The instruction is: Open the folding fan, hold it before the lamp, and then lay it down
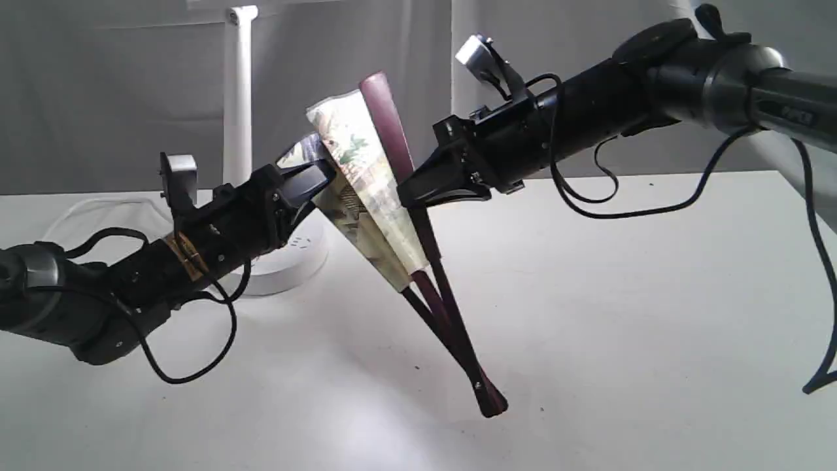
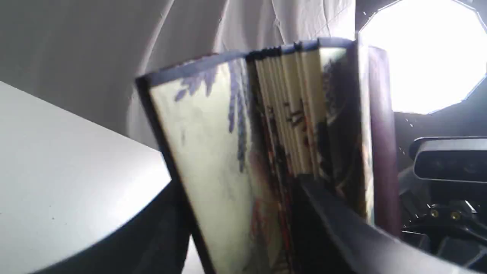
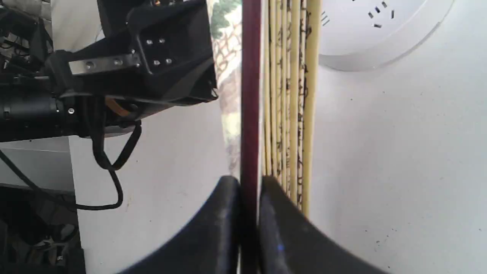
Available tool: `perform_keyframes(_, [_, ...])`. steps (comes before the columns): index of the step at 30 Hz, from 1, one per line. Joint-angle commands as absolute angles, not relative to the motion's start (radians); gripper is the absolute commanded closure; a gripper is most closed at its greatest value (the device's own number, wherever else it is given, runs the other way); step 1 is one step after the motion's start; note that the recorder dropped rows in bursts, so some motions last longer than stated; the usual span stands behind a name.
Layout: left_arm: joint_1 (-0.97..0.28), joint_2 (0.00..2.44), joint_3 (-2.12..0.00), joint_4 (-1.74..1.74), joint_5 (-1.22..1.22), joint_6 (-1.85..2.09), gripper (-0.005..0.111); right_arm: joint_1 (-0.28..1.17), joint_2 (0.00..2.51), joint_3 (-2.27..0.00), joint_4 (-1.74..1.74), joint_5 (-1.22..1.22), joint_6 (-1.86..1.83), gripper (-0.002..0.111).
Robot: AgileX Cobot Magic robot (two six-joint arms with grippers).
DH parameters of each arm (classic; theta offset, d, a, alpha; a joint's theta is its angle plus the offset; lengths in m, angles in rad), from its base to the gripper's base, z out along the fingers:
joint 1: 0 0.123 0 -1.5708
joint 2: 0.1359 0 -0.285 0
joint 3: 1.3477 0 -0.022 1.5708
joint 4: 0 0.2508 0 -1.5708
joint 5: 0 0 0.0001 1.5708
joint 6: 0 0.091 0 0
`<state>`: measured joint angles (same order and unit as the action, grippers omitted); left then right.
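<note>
The folding fan [image 1: 366, 170] stands tilted over the table, its pivot end low near the table at the front and its leaf partly spread. My right gripper [image 1: 413, 190] is shut on the maroon outer rib [image 3: 250, 95], the rib pinched between both fingers. My left gripper [image 1: 324, 175] is closing on the other outer rib, with the painted leaf [image 2: 213, 152] filling its view. The white lamp post [image 1: 238, 91] rises behind the left arm, its round base [image 1: 294, 258] with socket holes [image 3: 376, 15] on the table.
The white table [image 1: 621, 294] stretches to the right and front of the fan. A grey curtain [image 1: 98, 85] hangs behind. The lamp's white cord [image 1: 72, 216] loops at the far left. A bright round light [image 2: 426, 53] shows in the left wrist view.
</note>
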<state>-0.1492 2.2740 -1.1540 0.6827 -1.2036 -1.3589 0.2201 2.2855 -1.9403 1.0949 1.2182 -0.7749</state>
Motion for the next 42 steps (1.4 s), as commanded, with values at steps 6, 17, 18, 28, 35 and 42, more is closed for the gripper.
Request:
perform_keyframes(6, [-0.154, 2.271, -1.157, 0.693, -1.221, -1.36, 0.048, 0.22, 2.276, -1.937, 1.109, 1.221, -0.778, 0.108])
perform_keyframes(17, [-0.154, 2.271, -1.157, 0.693, -1.221, -1.352, 0.048, 0.222, 2.276, -1.937, 1.149, 1.221, -0.775, 0.108])
perform_keyframes(18, [-0.154, 2.271, -1.157, 0.693, -1.221, -1.352, 0.048, 0.222, 2.276, -1.937, 1.145, 1.221, -0.775, 0.108])
perform_keyframes(28, [-0.154, 2.271, -1.157, 0.688, -1.221, -1.326, 0.06, 0.226, 2.276, -1.937, 1.128, 1.221, -0.771, 0.108])
perform_keyframes(35, [-0.154, 2.271, -1.157, 0.688, -1.221, -1.326, 0.068, 0.254, 2.276, -1.937, 1.128, 1.221, -0.78, 0.108])
perform_keyframes(42, [-0.154, 2.271, -1.157, 0.686, -1.221, -1.333, 0.068, 0.25, 2.276, -1.937, 1.126, 1.221, -0.78, 0.108])
